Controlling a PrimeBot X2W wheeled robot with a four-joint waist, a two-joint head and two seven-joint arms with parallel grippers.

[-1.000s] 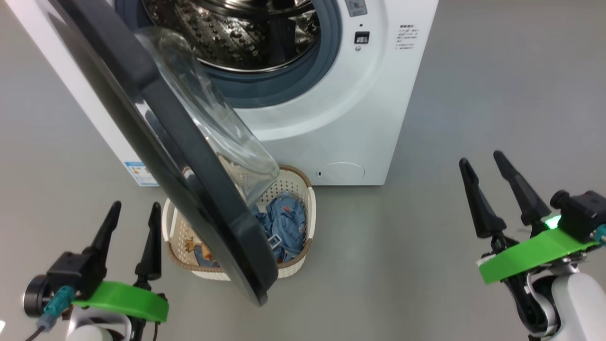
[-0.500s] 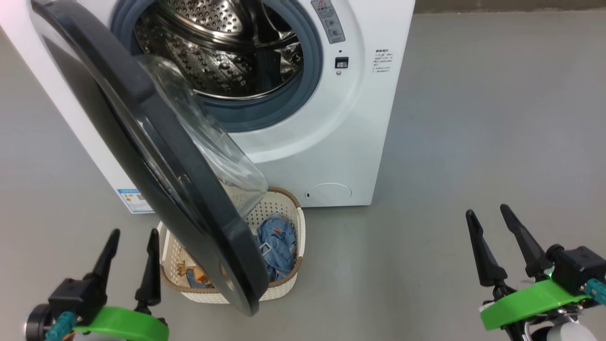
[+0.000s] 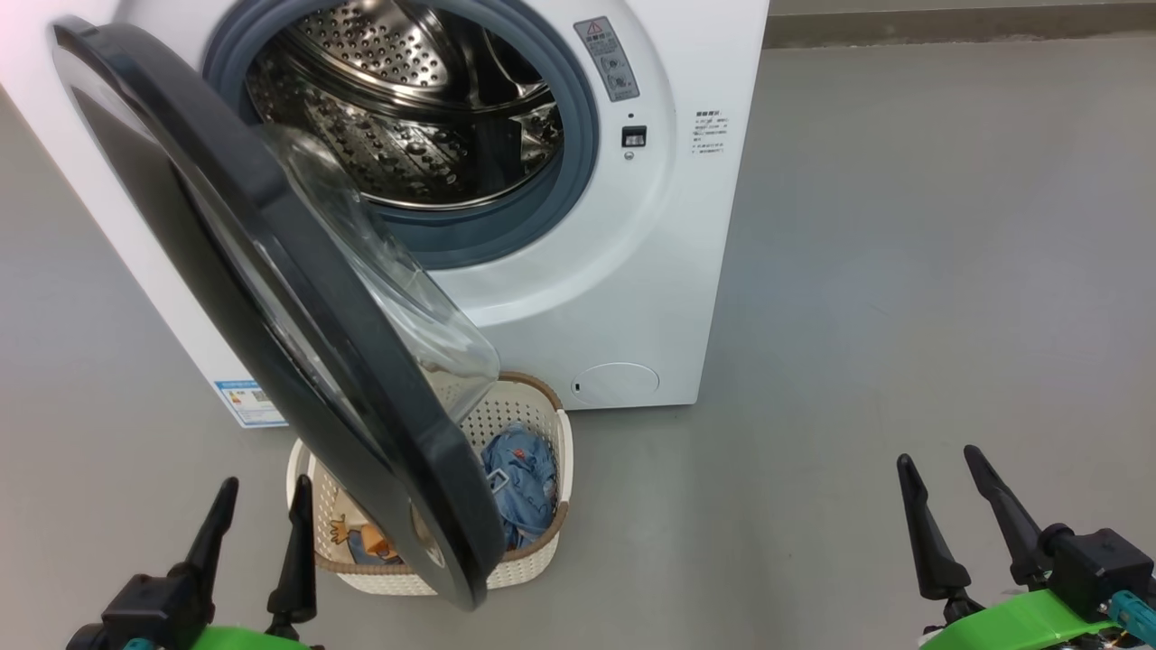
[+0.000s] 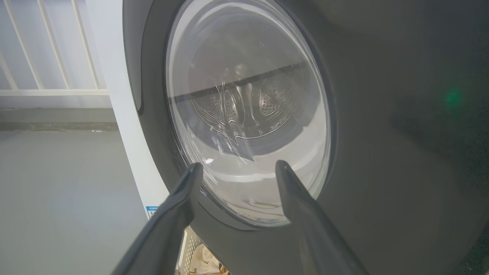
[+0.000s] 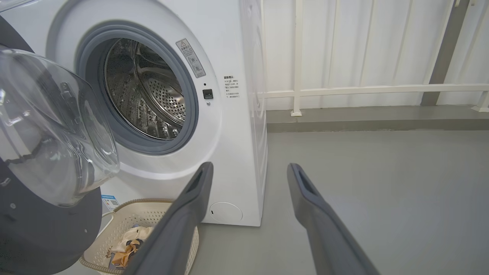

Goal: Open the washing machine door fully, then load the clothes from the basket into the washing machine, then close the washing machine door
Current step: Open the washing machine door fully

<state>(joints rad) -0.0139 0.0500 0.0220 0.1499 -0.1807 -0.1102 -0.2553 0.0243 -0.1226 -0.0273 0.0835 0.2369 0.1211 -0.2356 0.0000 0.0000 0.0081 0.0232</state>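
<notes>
The white washing machine (image 3: 632,298) stands with its steel drum (image 3: 406,117) exposed. The washing machine door (image 3: 312,298) hangs partly open, its black rim and glass bowl (image 3: 388,280) swung out over the basket (image 3: 542,542) on the floor in front. The clothes lie in the basket: a light blue garment (image 3: 519,487) and a cream printed one (image 3: 357,537), half hidden by the door. My left gripper (image 3: 267,483) is open and empty, left of the basket, facing the door's outer face (image 4: 363,152). My right gripper (image 3: 936,456) is open and empty, far to the right.
Grey floor (image 3: 903,271) stretches to the right of the machine. A white railing (image 5: 363,89) and a low kerb (image 5: 363,122) run behind it. The door's lower edge (image 3: 461,587) overhangs the basket's middle.
The camera has tilted, shifting the whole scene down and left. Both grippers sit lower in the view and farther back from the machine. The door's angle is unchanged.
</notes>
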